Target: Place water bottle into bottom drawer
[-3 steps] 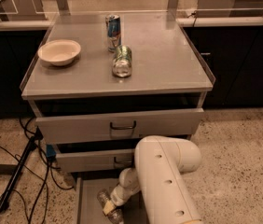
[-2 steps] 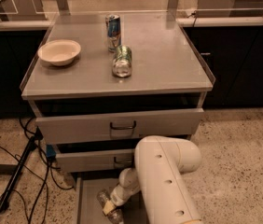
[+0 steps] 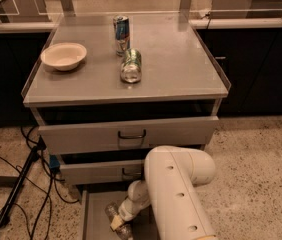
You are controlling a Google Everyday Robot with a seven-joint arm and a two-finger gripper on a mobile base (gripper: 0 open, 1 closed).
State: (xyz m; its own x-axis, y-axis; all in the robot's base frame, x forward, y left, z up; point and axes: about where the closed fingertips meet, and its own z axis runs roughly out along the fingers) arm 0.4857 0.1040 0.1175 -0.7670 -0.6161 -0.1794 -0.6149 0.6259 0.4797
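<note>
The bottom drawer (image 3: 95,215) stands pulled out at the foot of the grey cabinet, and its plain floor shows. The water bottle (image 3: 112,212), clear and crinkled, lies low inside it near the middle. My gripper (image 3: 118,223) is down in the drawer at the end of the white arm (image 3: 176,189), right at the bottle and partly over it. The arm's wide link hides the right part of the drawer.
On the cabinet top (image 3: 181,59) stand a cream bowl (image 3: 64,55) at the left, an upright blue-and-silver can (image 3: 121,28) and a green-and-silver can (image 3: 131,65) on its side. The two upper drawers (image 3: 131,135) are closed. Cables and a stand leg (image 3: 18,184) lie on the floor at the left.
</note>
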